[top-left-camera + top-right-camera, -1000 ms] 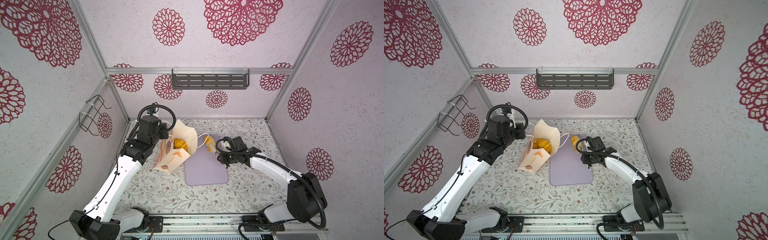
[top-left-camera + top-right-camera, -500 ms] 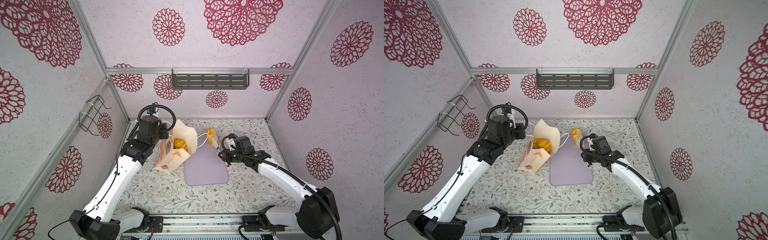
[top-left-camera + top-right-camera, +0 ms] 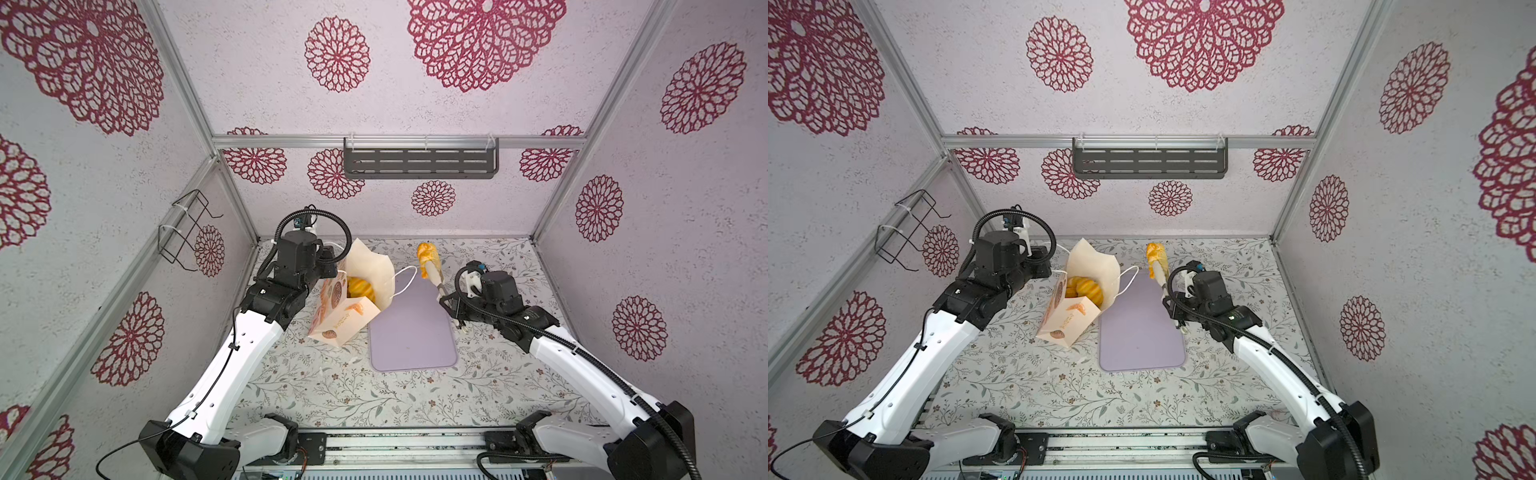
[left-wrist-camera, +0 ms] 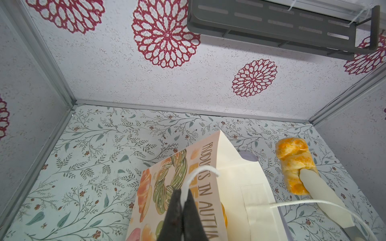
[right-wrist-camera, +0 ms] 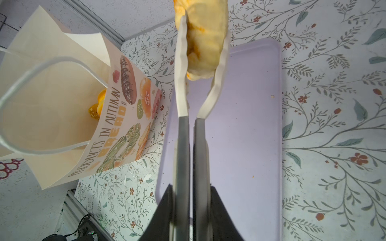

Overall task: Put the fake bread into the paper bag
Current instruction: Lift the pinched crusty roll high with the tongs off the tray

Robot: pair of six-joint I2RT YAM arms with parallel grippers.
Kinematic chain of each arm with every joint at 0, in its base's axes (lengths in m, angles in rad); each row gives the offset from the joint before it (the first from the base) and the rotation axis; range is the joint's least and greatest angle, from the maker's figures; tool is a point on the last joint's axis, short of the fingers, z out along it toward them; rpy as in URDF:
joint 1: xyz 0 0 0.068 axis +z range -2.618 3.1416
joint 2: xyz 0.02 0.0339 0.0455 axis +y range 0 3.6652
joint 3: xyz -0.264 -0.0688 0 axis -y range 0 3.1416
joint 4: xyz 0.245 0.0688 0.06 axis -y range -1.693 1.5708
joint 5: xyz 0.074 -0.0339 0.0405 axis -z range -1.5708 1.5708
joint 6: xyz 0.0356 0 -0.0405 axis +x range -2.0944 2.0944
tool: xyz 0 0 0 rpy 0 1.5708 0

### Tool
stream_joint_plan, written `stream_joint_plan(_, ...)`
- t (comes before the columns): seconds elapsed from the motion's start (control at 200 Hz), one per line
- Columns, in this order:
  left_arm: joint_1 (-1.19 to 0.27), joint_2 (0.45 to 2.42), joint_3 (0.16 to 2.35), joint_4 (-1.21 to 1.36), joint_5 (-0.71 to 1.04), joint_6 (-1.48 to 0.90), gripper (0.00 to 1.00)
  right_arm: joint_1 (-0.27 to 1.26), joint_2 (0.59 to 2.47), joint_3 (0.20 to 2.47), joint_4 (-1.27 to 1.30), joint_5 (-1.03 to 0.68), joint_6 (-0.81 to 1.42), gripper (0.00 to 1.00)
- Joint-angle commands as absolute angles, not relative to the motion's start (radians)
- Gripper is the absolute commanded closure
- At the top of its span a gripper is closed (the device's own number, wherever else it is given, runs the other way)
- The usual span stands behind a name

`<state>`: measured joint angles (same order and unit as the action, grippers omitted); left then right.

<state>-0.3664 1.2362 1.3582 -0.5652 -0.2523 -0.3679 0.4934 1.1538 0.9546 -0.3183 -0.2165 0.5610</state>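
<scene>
One twisted roll (image 4: 294, 164), mottled orange and pale yellow, hangs pinched in white-tipped tongs (image 5: 181, 83) beside the paper bag (image 3: 345, 318). The right gripper (image 5: 191, 200) squeezes the tongs; the left wrist view alone shows the left gripper (image 4: 182, 201) pinching the bag's cord handle (image 4: 201, 172).

bread (image 3: 360, 286) mostly hidden inside paper bag (image 3: 345, 320), roll (image 5: 206, 41) top cropped

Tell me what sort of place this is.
Probably a staged robot test booth, not a real kitchen: patterned wall panels in an aluminium frame, robot arms on a base rail, and a paper bag holding toy bread on a floral tabletop.
</scene>
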Motion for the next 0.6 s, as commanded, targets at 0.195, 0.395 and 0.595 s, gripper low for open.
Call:
stream_joint_plan(0.195,-0.358,1.224,1.350,-0.549,-0.249,-0.361,1.00,0.504,1.088,1.051,-0.310,-0.228,0.555,1.00)
stream_joint_plan(0.395,-0.358,1.223,1.351,-0.548,-0.246,-0.361,1.00,0.521,1.078,1.100,-0.325,-0.221,0.555,1.00)
stream_joint_plan(0.595,-0.359,1.221,1.351,-0.549,-0.245,-0.359,1.00,0.558,1.077,1.149,-0.327,-0.203,0.562,1.00)
